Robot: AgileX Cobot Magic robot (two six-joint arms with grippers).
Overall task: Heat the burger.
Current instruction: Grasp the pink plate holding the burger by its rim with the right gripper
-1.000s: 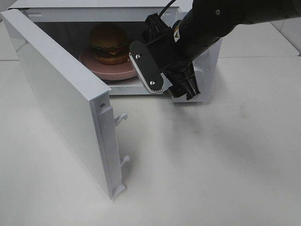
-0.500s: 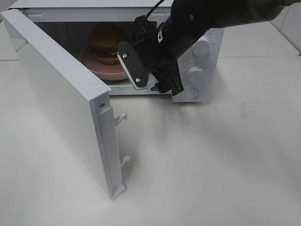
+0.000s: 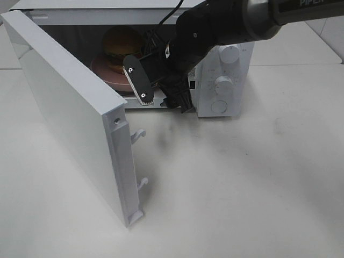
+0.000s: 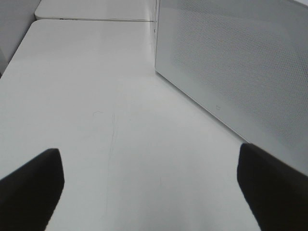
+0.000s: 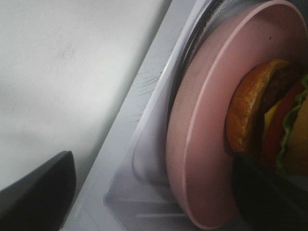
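The glossy-bunned burger with green lettuce (image 3: 122,45) sits on a round pink plate (image 3: 105,72) inside the open white microwave (image 3: 226,59), upper middle of the high view, just up-left of the right arm's black fingers (image 3: 138,83), which stand apart at the cavity mouth, gripping nothing. The left arm's fingers (image 4: 29,187), also apart and empty, face the white door's (image 4: 231,72) outer side, so that arm seems better placed to shut it.

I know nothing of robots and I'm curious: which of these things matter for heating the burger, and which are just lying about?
For the job: burger, plate, microwave, its open door, knobs, right fingers.
Just there: table, left fingers.
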